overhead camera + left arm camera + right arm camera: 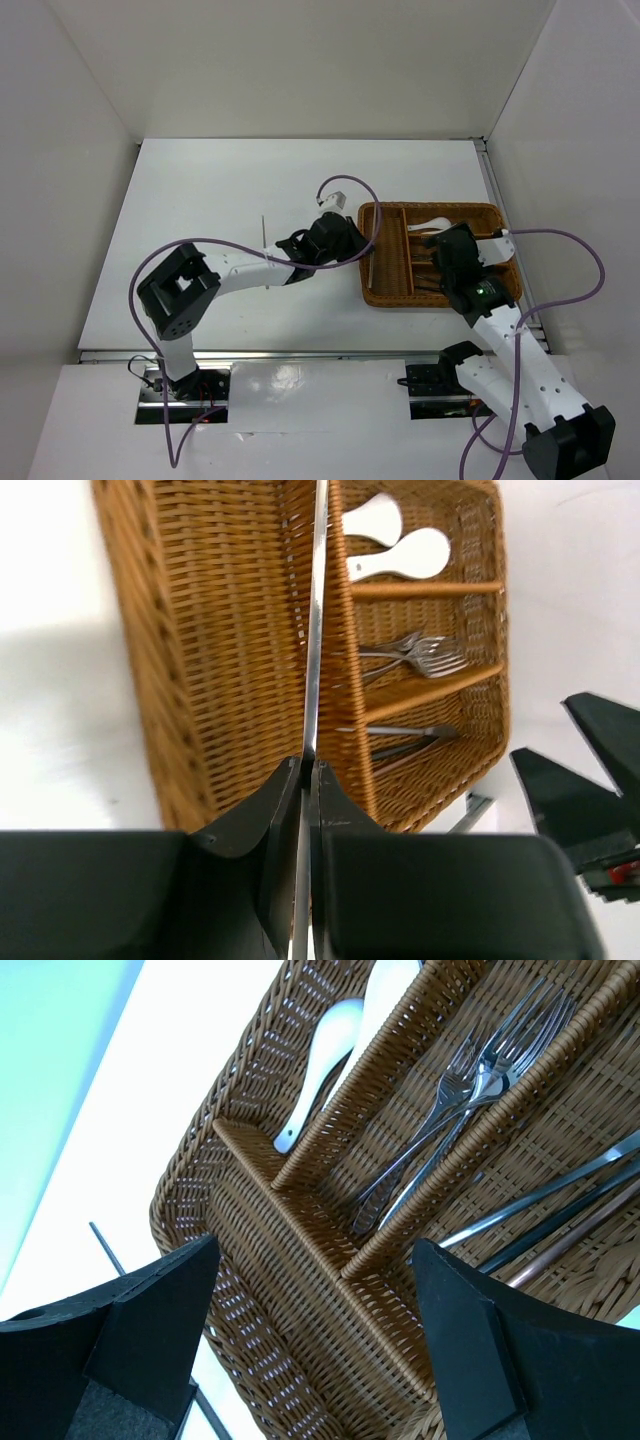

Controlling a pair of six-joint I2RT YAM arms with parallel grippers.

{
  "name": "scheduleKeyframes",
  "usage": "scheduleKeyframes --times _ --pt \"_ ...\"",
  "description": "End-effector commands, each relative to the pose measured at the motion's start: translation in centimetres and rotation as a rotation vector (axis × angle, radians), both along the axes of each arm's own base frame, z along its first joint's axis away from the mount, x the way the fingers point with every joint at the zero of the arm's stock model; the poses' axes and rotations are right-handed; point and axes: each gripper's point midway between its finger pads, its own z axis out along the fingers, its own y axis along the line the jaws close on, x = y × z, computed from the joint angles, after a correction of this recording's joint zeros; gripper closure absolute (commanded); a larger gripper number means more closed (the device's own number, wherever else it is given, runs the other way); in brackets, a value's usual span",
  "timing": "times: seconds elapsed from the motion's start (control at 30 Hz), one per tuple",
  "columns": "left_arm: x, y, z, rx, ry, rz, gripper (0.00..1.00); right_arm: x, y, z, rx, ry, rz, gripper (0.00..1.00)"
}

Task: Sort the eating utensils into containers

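From above: white table (200,200) boxed in by white panels. Brown wicker tray (440,207) toward the right side, with one long section on its left and three shorter ones beside it. Left gripper (355,247) reaching in to the tray's left rim, clenched on a metal chopstick (371,268) slanting over the long section. Right gripper (447,250) hanging above the shorter sections. Loose thin stick (263,230) lying alone on the table, well left of the tray.

Left wrist view: dark fingers (280,800) pinched tight on the metal chopstick (316,630), which runs straight up the middle, in line with the divider beside the long section (230,630). Cannot tell whether touching the wicker. White spoons (400,545) in the farthest short section, silver forks (420,658) in the middle one, slim dark and metal pieces (405,735) in the nearest. Right gripper (580,765) over the tray, spread apart.

Right wrist view: black fingers (150,1310) held wide, nothing between them, above the wicker tray (200,1190). White spoons (325,1055), silver forks (470,1080) and slim dark and metal pieces (560,1195) each in a separate section. Metal chopstick in the left gripper showing beside the tray.
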Motion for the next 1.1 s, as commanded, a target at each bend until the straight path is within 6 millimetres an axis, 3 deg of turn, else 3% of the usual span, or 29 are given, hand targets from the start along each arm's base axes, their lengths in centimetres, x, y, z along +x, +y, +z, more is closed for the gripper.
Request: scheduleKeyframes --times 0.0,0.2,0.23,0.27,0.33,0.4,0.53,0.67,0.7,0.73,0.77,0.87,0.9,0.97,1.0,1.07 --pt "1.3 -2.3 3.8 -0.151 -0.049 0.061 0.89 -0.4 -0.8 0.0 -0.013 -0.006 -0.035 0.14" --pt "1.9 -2.6 1.9 -0.111 -0.011 0.107 0.85 -0.4 -0.7 -0.1 -0.015 -0.001 -0.023 0.14" --pt "2.0 -2.8 2.4 -0.120 -0.017 0.106 0.81 -0.3 -0.6 0.0 -0.019 -0.006 -0.019 0.14" --pt "2.0 -2.5 1.3 -0.089 -0.001 0.116 0.77 -0.3 -0.6 0.0 -0.019 -0.006 -0.019 0.14" --pt "2.1 -2.4 1.2 -0.077 0.003 0.124 0.70 -0.3 -0.6 0.0 -0.019 -0.006 -0.019 0.14" --pt "2.2 -2.1 1.6 -0.047 -0.024 0.118 0.53 -0.1 -0.5 0.2 -0.017 -0.011 -0.007 0.14" --pt "1.8 -2.4 4.3 0.012 -0.114 0.020 0.31 0.0 -0.3 0.3 -0.016 -0.016 0.005 0.14" --pt "0.7 -1.8 7.9 0.046 -0.181 -0.059 0.28 0.4 0.2 1.0 -0.020 -0.032 0.039 0.14" --pt "0.5 -0.7 7.3 0.060 -0.176 -0.072 0.28 0.5 0.5 1.1 -0.022 -0.034 0.060 0.14" --pt "0.5 0.0 8.3 0.046 -0.200 -0.077 0.28 1.2 0.8 1.9 -0.025 -0.069 0.082 0.14" --pt "1.0 1.9 10.6 0.039 -0.254 -0.057 0.28 1.5 1.5 1.8 -0.056 -0.058 0.148 0.14" --pt "1.2 6.2 10.2 0.150 -0.283 -0.027 0.26 2.7 3.8 2.4 -0.105 -0.087 0.323 0.14" --pt "1.1 9.1 9.9 0.196 -0.272 0.008 0.25 3.0 4.5 2.6 -0.113 -0.095 0.369 0.14" --pt "1.3 12.5 8.8 0.276 -0.266 0.065 0.25 3.7 5.8 3.1 -0.117 -0.114 0.446 0.14" --pt "1.5 15.0 6.8 0.329 -0.233 0.098 0.25 3.9 6.1 3.0 -0.119 -0.112 0.464 0.14" --pt "1.0 18.6 5.2 0.415 -0.194 0.160 0.25 4.3 6.8 2.4 -0.117 -0.100 0.496 0.14"
